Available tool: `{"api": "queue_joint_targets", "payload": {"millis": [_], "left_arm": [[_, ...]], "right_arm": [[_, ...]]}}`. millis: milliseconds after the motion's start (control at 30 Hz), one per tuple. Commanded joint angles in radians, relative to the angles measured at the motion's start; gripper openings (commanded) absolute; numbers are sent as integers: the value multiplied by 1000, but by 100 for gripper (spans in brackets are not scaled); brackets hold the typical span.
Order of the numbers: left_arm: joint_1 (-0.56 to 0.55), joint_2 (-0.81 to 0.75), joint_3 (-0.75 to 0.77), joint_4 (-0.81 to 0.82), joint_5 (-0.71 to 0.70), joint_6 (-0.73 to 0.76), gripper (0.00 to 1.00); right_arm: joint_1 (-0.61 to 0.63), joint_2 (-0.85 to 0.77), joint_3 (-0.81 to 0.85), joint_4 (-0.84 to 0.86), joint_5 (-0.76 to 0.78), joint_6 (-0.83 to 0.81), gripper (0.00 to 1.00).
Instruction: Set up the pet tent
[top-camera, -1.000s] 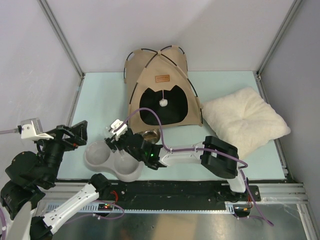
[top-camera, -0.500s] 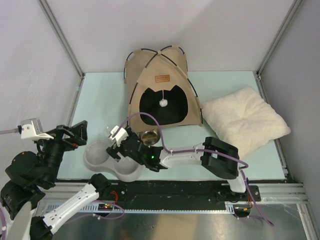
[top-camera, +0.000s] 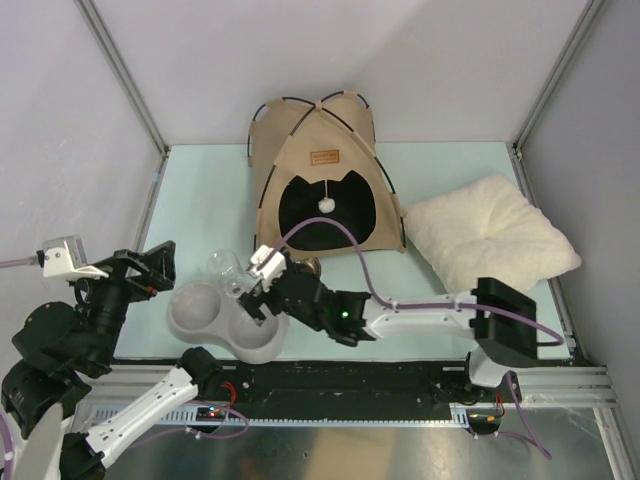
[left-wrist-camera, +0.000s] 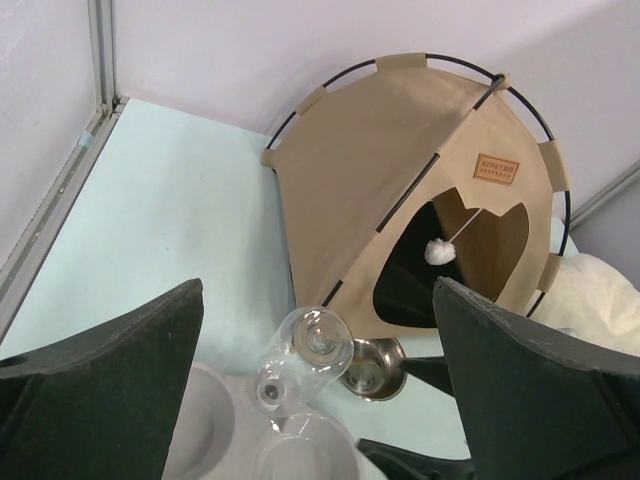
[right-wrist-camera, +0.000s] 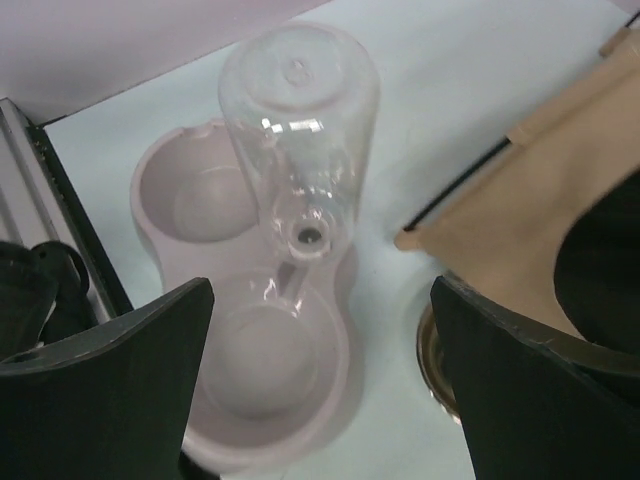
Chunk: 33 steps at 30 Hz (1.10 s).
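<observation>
1. The pet tent (top-camera: 300, 140) is already popped up at the back of the counter (top-camera: 200, 200), roughly in the middle. Its cat-head doorway faces the arms and the pompom hangs in the opening.
2. The key relation is that the tent sits straight out past the right gripper (top-camera: 258, 283), further back on the counter. Only a little steel dish (top-camera: 310, 266) lies between that gripper and the tent's front hem. The front hem runs side to side, so any nudge or tug would hit it square on.
3. The right arm is clearly the closer one. The left gripper (top-camera: 150, 268) hangs off at the left edge, well apart from the tent.
4. Both grippers are released with fingers spread wide, and neither holds anything.
5. Compared with a second ago, the right arm has swung its elbow out to the right and slid the gripper slightly to the right, still over the grey double bowl (top-camera: 205, 315). A clear bottle (top-camera: 224, 266) now stands on the bowl's back rim where the gripper was.
6. The tent, the fluffy pillow (top-camera: 490, 240) and the left arm haven't budged.
</observation>
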Motion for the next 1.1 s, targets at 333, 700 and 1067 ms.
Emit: {"api": "queue_joint_targets", "payload": {"millis": [333, 700, 1067], "left_arm": [[-3, 117, -45, 18, 20, -53, 100], [-4, 158, -33, 22, 48, -79, 100], [-3, 142, -40, 22, 50, -96, 100]], "right_arm": [[-250, -164, -195, -390, 162, 571, 72], [-361, 31, -128, -338, 75, 666, 71], [-374, 122, -107, -367, 35, 713, 50]]}}
